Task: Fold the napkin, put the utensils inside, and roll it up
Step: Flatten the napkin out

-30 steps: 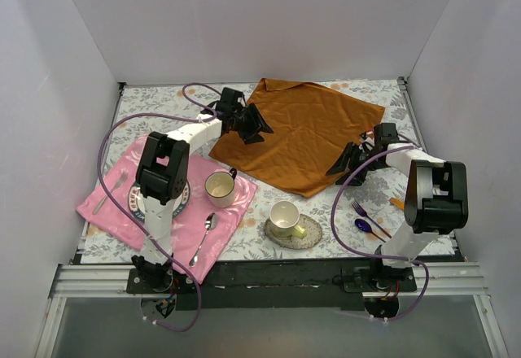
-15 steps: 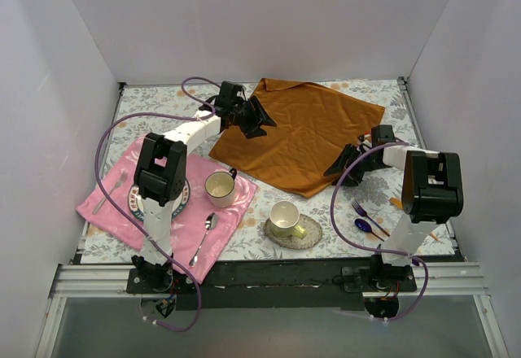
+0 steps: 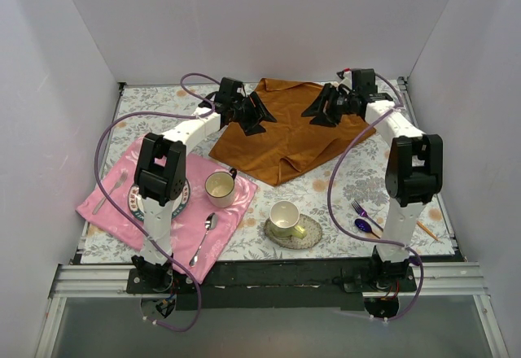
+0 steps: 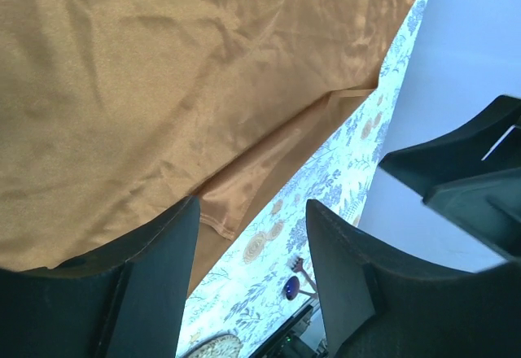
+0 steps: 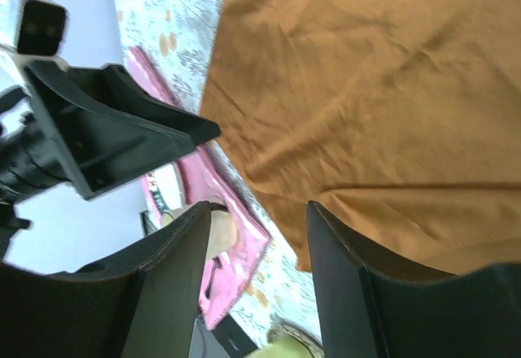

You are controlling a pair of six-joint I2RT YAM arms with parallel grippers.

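The rust-orange napkin (image 3: 285,142) lies at the back middle of the table, with its front right edge lying folded over toward the back. My left gripper (image 3: 262,118) is open over its left part, and the cloth fills the left wrist view (image 4: 163,73) above the open gripper (image 4: 252,211). My right gripper (image 3: 313,112) is open over the napkin's back right. In the right wrist view the gripper (image 5: 260,211) is open, with the napkin (image 5: 366,89) beyond it. The purple fork (image 3: 362,210), blue spoon (image 3: 364,226) and orange knife (image 3: 423,229) lie at the front right.
A pink cloth (image 3: 114,203) at the front left carries a plate (image 3: 183,199), a cup (image 3: 220,187), a silver spoon (image 3: 203,238) and a silver fork (image 3: 110,193). A second cup on a saucer (image 3: 285,218) stands front middle. White walls enclose the table.
My right arm swung from the napkin's front right corner up to the back of the cloth, and that corner now lies folded over toward the back. My left gripper barely moved.
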